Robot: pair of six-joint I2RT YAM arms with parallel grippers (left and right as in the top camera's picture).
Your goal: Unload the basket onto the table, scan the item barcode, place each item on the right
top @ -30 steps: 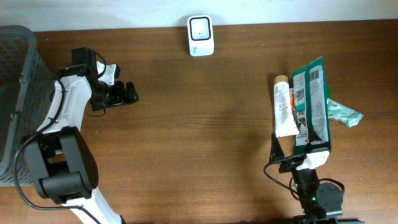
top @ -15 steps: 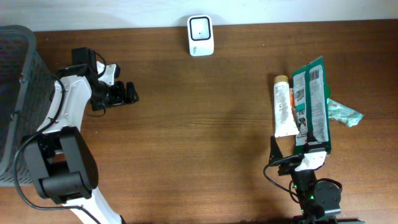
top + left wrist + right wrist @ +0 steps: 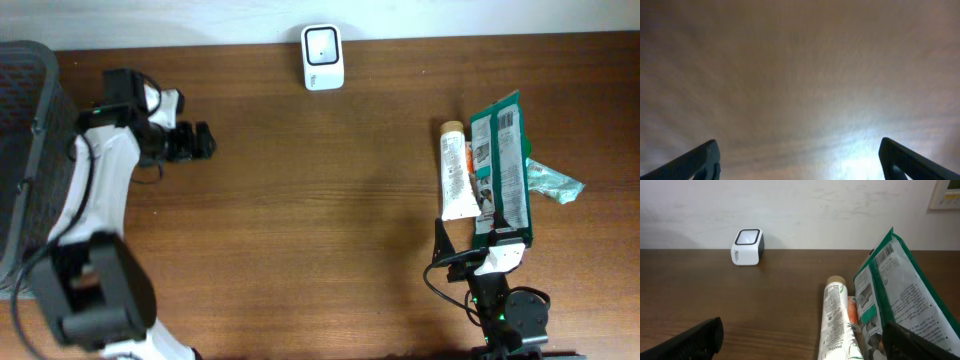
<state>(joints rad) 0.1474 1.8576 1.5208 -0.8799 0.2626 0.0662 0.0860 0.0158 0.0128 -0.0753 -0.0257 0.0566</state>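
The left fingers (image 3: 700,162) and right fingers (image 3: 695,342) are both wide and hold nothing; the green bag (image 3: 503,170) lies beside the tube (image 3: 457,172)

White left arm (image 3: 100,175), black joints, black end effector (image 3: 208,143).

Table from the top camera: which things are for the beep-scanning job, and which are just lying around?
For the job:
- white scanner at the far edge
- green packet, barcode showing
- white tube beside it, maybe also to scan

Just lying about, it seems:
- dark basket on the left
- crumpled teal wrapper poking out by the packet
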